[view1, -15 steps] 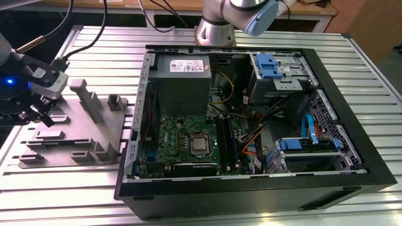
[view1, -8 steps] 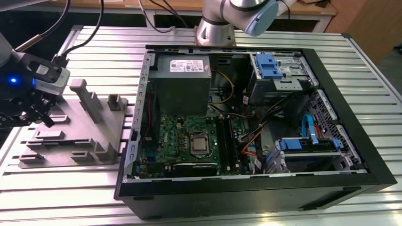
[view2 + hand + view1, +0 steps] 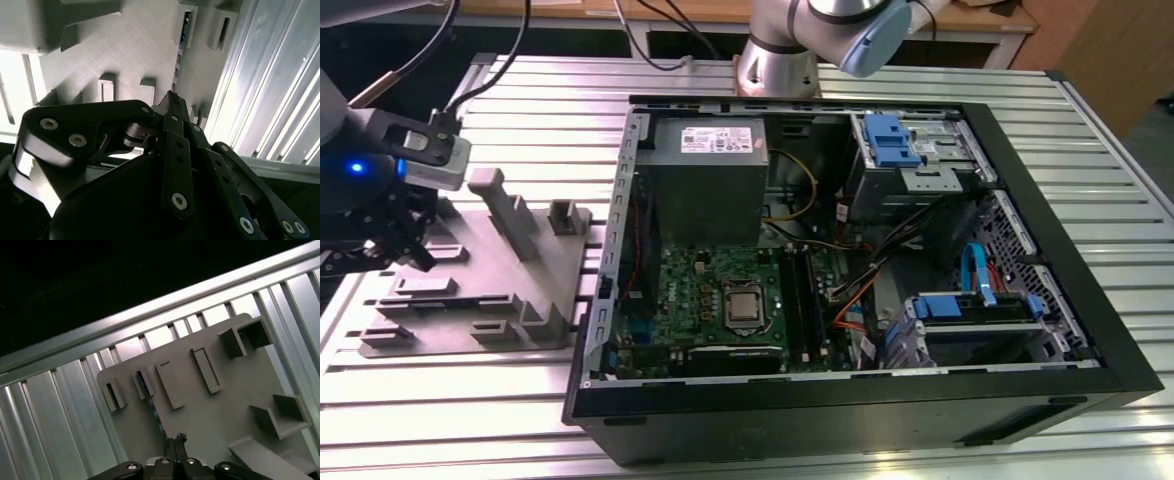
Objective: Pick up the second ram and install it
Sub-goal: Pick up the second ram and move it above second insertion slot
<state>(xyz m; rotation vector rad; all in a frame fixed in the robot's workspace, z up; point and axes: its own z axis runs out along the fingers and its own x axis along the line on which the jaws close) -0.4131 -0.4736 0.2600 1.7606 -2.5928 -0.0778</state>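
The second ram (image 3: 144, 383), a thin bluish circuit-board stick, stands edgewise in the gray moulded fixture plate (image 3: 220, 410) at nine o'clock from the black computer case (image 3: 854, 400), my gripper (image 3: 175, 439) shut and empty just above it, so I'd open the jaws before going down.

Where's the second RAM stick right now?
In the first wrist view the ram stands on edge in the fixture plate, right by the tool; that plate lies at the exterior view's left.

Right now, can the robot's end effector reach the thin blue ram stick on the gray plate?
Probably yes. The end effector hangs just above the gray fixture plate, close to the second ram in its slot, with nothing between them.
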